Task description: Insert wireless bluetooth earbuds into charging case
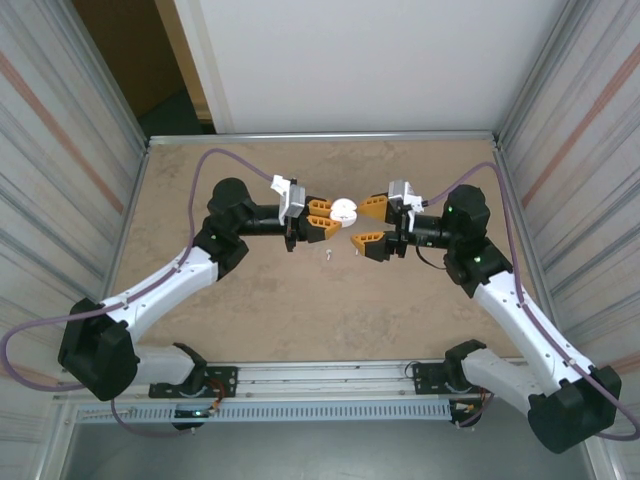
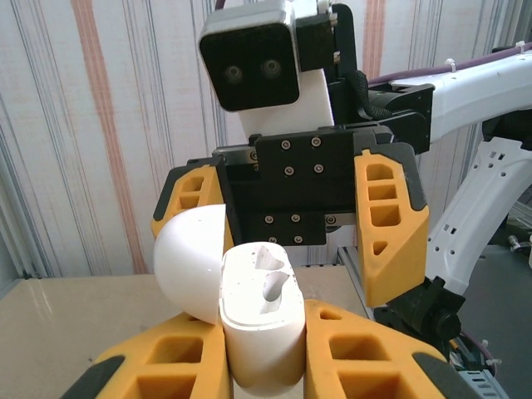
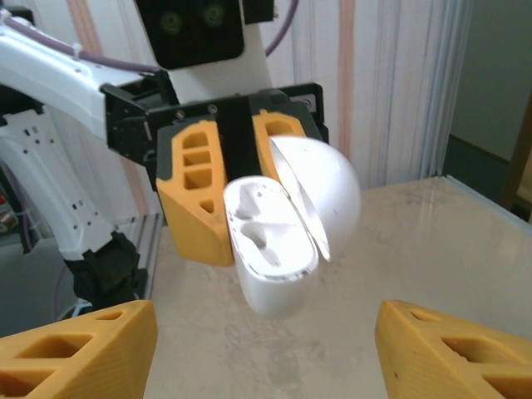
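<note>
Overhead, a tiny white earbud (image 1: pixel 328 255) is lying on the table (image 1: pixel 250 310) near the charging case (image 1: pixel 343 211). Left wrist: the left gripper (image 2: pixel 266 366) is clamping the case, lid open. Right wrist: the right gripper (image 3: pixel 266 332) is gaping before it.

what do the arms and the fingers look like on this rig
The left arm and right arm have white link shells with black joints and black bases. A purple cable runs along each. The fingers are orange-yellow wedge blocks with cut-out pockets, on black plates fastened with screws. Each wrist carries a camera box with a black face and two lenses.
</note>
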